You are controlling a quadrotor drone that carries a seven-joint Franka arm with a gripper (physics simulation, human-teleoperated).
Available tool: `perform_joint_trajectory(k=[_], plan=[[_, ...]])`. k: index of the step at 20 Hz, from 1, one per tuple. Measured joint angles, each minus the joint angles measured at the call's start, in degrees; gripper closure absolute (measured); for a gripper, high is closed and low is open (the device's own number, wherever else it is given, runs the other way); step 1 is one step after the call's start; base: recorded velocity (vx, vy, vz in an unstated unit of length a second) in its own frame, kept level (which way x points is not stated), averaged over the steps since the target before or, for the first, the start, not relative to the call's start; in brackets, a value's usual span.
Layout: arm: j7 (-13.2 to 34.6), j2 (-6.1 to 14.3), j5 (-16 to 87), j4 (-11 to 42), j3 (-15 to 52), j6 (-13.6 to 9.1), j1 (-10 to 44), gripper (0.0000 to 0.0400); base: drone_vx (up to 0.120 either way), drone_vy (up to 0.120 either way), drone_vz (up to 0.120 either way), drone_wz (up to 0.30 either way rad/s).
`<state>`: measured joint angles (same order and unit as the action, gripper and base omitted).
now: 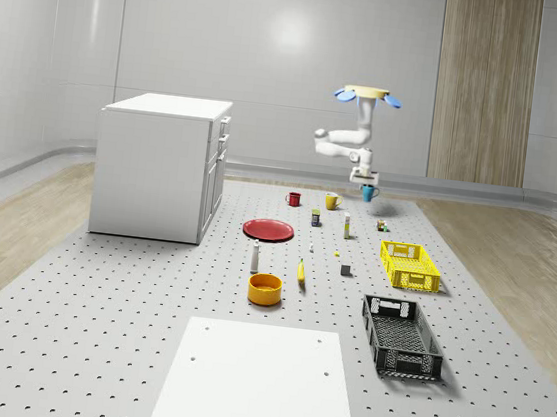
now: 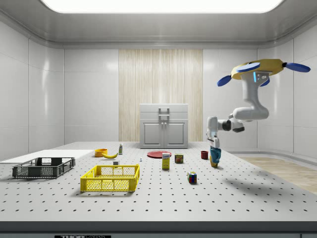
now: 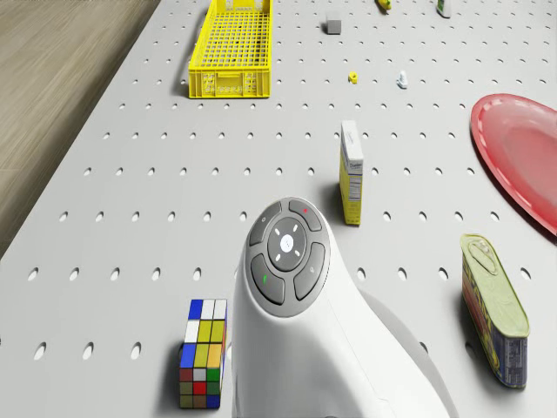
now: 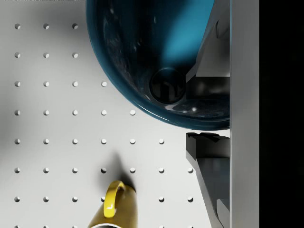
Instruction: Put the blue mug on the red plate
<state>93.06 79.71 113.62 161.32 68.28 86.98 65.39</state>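
Blue mug [image 1: 368,192] clamped by its rim in your gripper [image 1: 367,185], lifted clear for carrying; drone [image 1: 368,95] hovers far right of red plate [image 1: 269,230].

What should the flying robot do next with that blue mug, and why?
Probably carry it across toward the red plate. The gripper already holds the blue mug lifted off the table, while the drone hovers well to the whole-scene view's right of the plate.

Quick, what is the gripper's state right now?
Gripper: closed on the blue mug, lifted above the table.
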Motion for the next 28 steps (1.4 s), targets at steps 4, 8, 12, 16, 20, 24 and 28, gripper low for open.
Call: perform_joint_trajectory(k=[4, 8, 12, 16, 20, 24, 28], plan=[[0.12, 0.32, -0.23, 0.00, 0.14, 0.26, 0.13, 0.0300, 0.120, -0.120, 0.120, 0.000], [0.23, 0.63, -0.41, -0.02, 0.24, 0.54, 0.27, 0.0300, 0.120, -0.120, 0.020, 0.000], [0.33, 0.93, -0.57, -0.04, 0.31, 0.81, 0.39, 0.0300, 0.120, -0.120, 0.000, 0.000], [0.43, 1.22, -0.71, -0.06, 0.37, 1.08, 0.51, 0.0300, 0.120, -0.120, 0.040, 0.000], [0.52, 1.49, -0.84, -0.08, 0.42, 1.33, 0.63, 0.0300, 0.120, -0.120, 0.110, 0.000], [0.61, 1.75, -0.96, -0.10, 0.47, 1.58, 0.74, 0.0300, 0.000, -0.120, 0.000, 0.000], [0.69, 2.00, -1.08, -0.12, 0.52, 1.81, 0.84, 0.0300, 0.000, -0.120, 0.000, 0.000]])
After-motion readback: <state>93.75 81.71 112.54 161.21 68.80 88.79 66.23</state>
